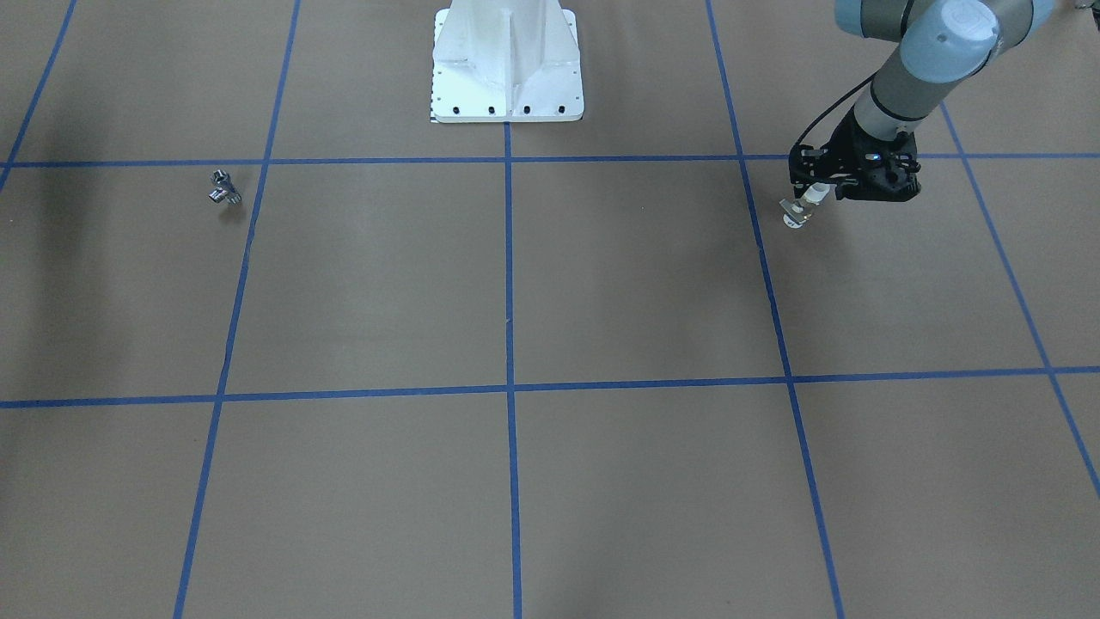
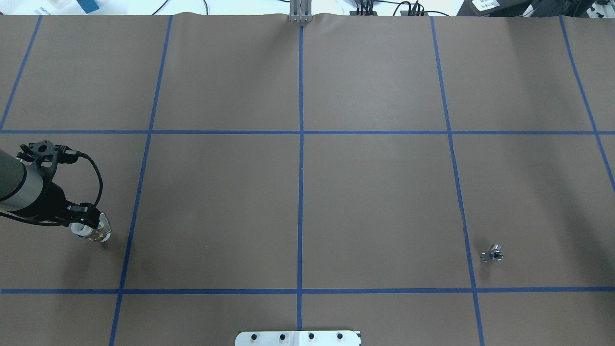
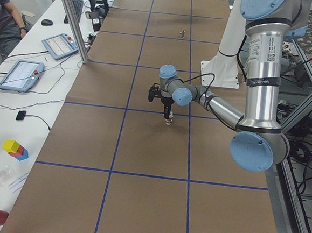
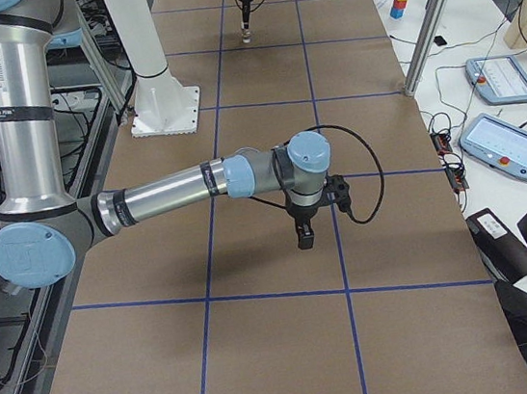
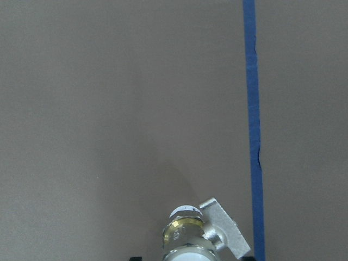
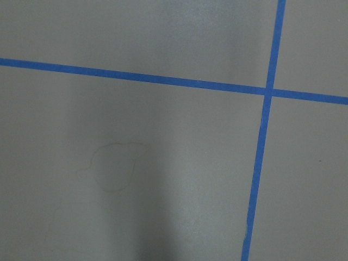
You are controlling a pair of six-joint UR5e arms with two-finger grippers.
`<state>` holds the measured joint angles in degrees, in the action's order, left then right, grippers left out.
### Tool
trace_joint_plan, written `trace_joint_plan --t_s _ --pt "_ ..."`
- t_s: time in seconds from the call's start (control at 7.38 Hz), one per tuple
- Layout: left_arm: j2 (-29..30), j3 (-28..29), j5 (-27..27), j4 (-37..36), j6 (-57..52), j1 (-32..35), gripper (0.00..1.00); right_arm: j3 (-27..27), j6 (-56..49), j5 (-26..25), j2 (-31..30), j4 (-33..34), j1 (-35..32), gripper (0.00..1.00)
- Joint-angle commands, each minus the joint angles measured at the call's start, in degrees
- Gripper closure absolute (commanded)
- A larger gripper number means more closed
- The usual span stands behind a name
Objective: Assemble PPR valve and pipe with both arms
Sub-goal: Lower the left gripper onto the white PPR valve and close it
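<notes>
At the left of the overhead view the left gripper [image 2: 88, 224] is clamped on the PPR valve [image 2: 94, 234]; the valve's long axis runs in line with the fingers, roughly upright, with one white end caught between them and the free white end pointing down at the table [image 2: 298, 211]; whether that end touches the brown paper cannot be told; its lever tab [image 5: 227, 234] juts out sideways toward a blue tape line [image 5: 252, 130] just beside it; far across the table to the right lies the pipe [image 2: 492, 253], alone on the paper and well apart from both grippers, too small to read its axis; the right gripper [image 4: 305, 237] hangs over the table in the right side view only, its jaws parted.
</notes>
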<state>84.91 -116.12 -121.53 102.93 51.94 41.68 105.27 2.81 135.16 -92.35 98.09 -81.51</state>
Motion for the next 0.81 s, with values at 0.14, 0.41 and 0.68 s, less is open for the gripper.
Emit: trace_joint_plan --t_s 0.14,0.41,0.68 --pt "-0.2 -0.1 -0.1 -0.1 0.0 0.0 0.33 0.0 0.0 0.0 0.2 0.0 0.0 0.01" --pt "-0.3 -0.2 -0.1 -0.1 0.3 0.0 0.35 0.0 0.0 -0.1 0.2 0.0 0.0 0.01" --pt "-0.4 0.0 -0.6 -0.2 0.4 0.0 0.76 0.0 0.0 -0.1 0.2 0.0 0.0 0.01"
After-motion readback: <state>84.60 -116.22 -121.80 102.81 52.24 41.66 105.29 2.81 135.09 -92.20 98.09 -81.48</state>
